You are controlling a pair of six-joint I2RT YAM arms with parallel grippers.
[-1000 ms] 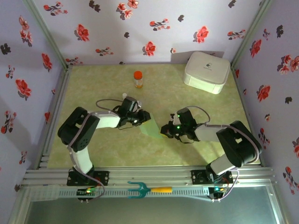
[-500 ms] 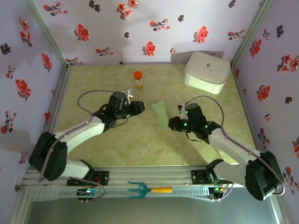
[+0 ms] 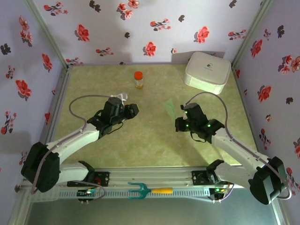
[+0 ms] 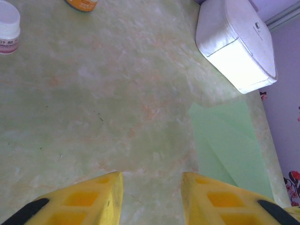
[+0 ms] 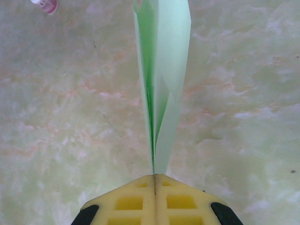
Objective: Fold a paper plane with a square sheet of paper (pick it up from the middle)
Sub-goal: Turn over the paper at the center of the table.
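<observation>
The marbled green bench (image 3: 140,150) carried a white box (image 3: 207,71) at its far right corner, well apart from both arms. The right tool (image 5: 154,180) was pressed together on one end of the paper plane (image 5: 161,70), holding it edge-up over mid-bench. The left tool (image 4: 152,187) stood spread, gripping nothing. Beyond it stood an orange-capped bottle (image 3: 138,79) and a small white jar (image 4: 9,27).

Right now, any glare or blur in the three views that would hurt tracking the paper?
Top external: even light, folded paper small and low in contrast. Left wrist: side of the white box blown out. Right wrist: folded paper sharp, no glare.
</observation>
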